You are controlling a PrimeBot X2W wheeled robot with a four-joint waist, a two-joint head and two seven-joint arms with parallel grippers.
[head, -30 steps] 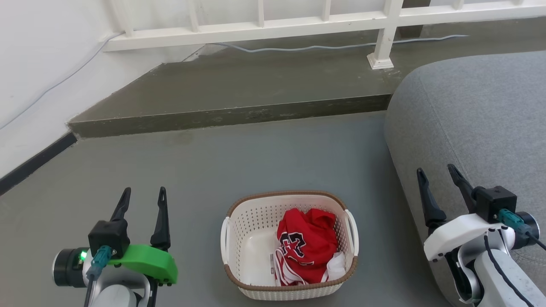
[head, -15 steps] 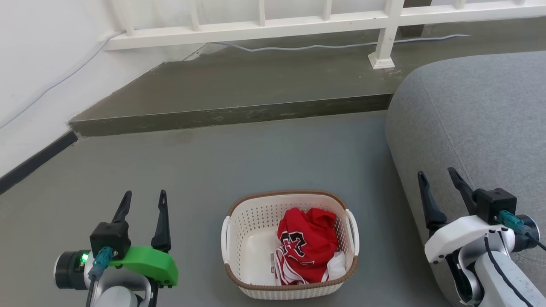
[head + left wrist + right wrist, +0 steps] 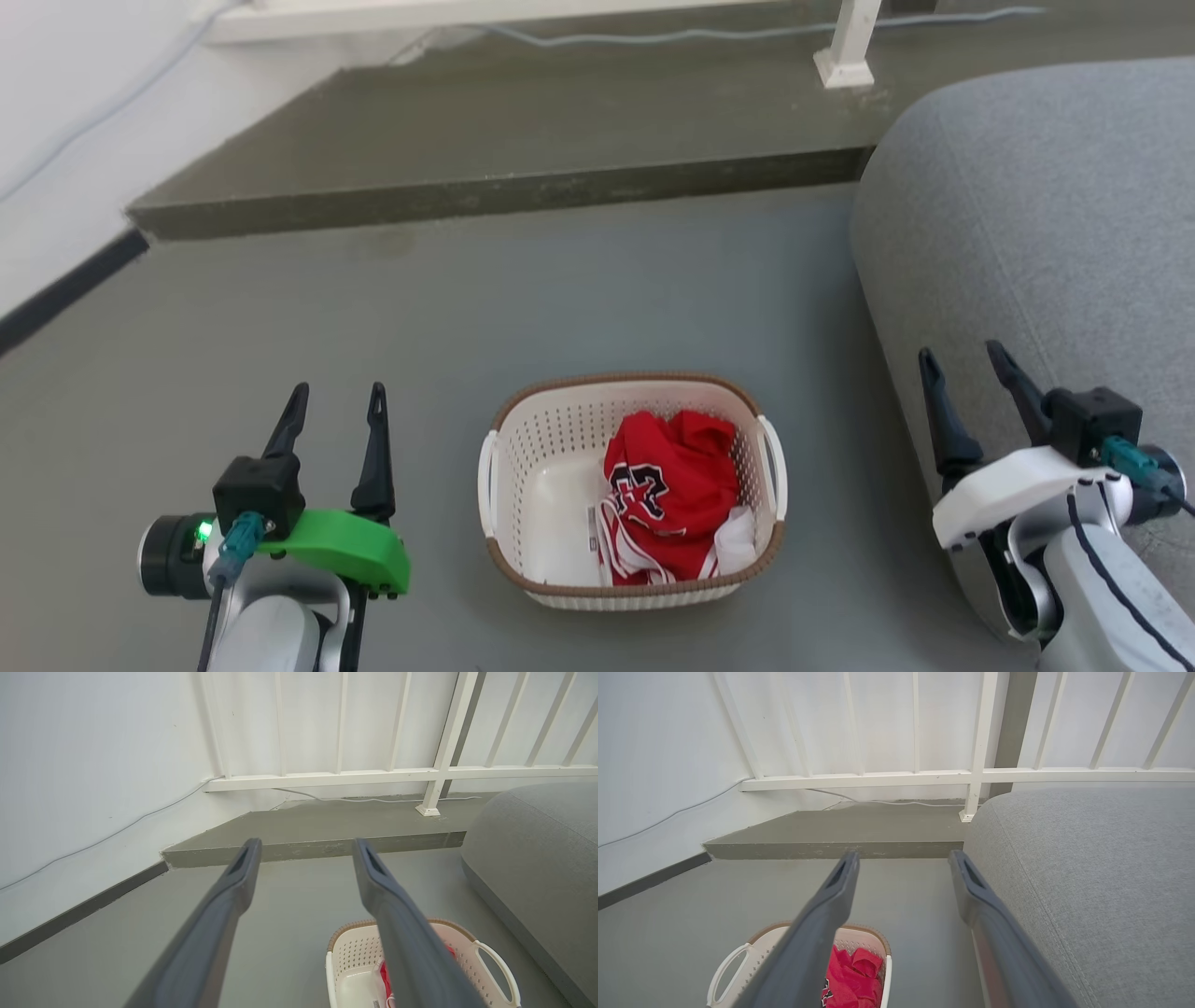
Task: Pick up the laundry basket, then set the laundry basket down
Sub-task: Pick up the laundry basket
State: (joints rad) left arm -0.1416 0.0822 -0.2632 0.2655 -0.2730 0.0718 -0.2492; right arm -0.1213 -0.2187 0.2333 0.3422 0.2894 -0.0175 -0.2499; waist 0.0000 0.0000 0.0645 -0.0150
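Floor (image 3: 579, 280) first, grey and broad, running out to a low step (image 3: 523, 121) along the far side. Over on the right a big grey sofa (image 3: 1027, 205) bulges in, its rounded edge curving down toward the robot. White wall (image 3: 93, 765) on the left with a dark skirting strip (image 3: 65, 289) at its foot, and a white railing (image 3: 373, 772) standing on the step.

Now the laundry basket (image 3: 621, 380): it sits upright on the floor, right in the middle between the two arms, near the sofa but apart from it. Left gripper (image 3: 339, 390) hangs at the lower left, fingers spread with floor showing between them, holding nothing, well apart from the basket. Right gripper (image 3: 960, 353) is at the lower right, fingers likewise parted and empty, set against the sofa's edge and off to the basket's right.

Inside the basket, a crumpled red shirt (image 3: 667, 476) with white trim is heaped in the right half, with bare white bottom showing in the left half. Brown rim all round, a white left handle (image 3: 485, 471) on one side and a right handle (image 3: 775, 467) on the other, neither touched by a finger. Smallest of all, a thin pale cable (image 3: 653, 35) trails along the step by the railing's foot.
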